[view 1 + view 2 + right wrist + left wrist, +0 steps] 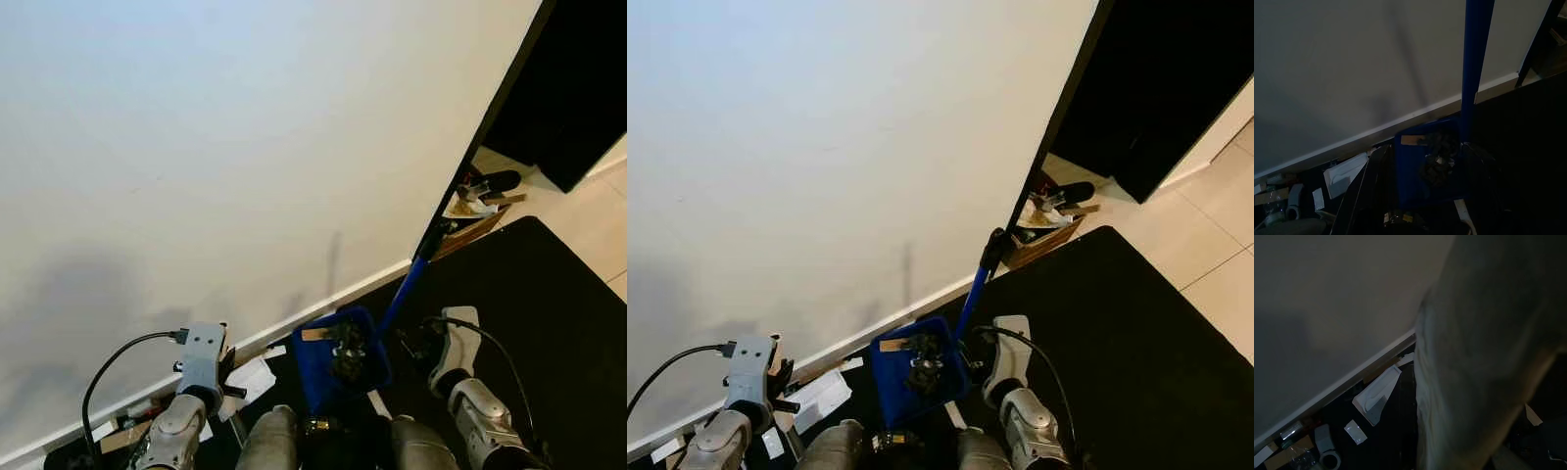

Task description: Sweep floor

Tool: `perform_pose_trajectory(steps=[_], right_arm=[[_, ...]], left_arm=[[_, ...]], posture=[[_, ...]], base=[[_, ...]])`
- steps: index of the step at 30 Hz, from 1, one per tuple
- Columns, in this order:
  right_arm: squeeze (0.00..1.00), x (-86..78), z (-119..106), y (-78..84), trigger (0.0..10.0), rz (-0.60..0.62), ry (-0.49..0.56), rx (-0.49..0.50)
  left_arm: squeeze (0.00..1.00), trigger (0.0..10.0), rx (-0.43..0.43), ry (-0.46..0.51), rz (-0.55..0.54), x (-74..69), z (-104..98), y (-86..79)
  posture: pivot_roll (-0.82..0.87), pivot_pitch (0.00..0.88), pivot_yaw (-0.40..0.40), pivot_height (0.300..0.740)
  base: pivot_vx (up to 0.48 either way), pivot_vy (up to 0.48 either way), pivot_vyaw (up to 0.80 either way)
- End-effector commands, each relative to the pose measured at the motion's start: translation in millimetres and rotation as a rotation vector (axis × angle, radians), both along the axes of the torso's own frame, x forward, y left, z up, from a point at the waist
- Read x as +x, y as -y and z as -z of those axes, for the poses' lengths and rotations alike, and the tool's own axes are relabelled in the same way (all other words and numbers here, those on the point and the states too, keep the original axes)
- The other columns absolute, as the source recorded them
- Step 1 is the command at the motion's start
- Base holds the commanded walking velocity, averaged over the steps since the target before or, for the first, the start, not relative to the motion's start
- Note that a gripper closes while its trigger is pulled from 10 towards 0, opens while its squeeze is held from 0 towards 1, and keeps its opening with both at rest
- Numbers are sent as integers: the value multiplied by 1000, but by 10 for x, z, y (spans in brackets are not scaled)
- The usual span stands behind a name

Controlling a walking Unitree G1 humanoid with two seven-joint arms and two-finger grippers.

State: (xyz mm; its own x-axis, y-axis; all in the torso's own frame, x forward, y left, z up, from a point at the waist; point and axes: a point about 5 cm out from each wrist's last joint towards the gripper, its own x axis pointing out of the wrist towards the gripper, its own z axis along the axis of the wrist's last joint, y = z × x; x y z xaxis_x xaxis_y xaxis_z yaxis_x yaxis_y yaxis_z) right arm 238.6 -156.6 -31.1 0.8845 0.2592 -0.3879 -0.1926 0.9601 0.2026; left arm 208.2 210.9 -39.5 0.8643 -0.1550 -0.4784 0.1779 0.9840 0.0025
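A white wall fills most of the head views, with a white baseboard along a black mat. Past the wall's edge, a cardboard tray of clutter sits on pale tiles. White paper scraps and a tape roll lie at the baseboard. A blue dustpan holding dark debris stands on the mat between the two arms, its blue handle rising toward the wall corner. The left gripper is beside the scraps and the right gripper just beside the handle; whether either's fingers are parted or clenched I cannot tell.
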Motion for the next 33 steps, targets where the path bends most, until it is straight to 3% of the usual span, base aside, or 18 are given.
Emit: perform_pose_trajectory(steps=[1, 33], right_arm=[[0, -48, 39, 35, 10000, 8, -26, -3], [0, -49, 36, 28, 10000, 9, -21, -2]], left_arm=[[0, 10000, -36, -27, 19, -56, 64, 129], [0, 10000, -34, -27, 17, -61, 63, 122]], posture=[[74, 132, -23, 740], [73, 140, -17, 740]], base=[[0, 0, 0], [0, 0, 0]])
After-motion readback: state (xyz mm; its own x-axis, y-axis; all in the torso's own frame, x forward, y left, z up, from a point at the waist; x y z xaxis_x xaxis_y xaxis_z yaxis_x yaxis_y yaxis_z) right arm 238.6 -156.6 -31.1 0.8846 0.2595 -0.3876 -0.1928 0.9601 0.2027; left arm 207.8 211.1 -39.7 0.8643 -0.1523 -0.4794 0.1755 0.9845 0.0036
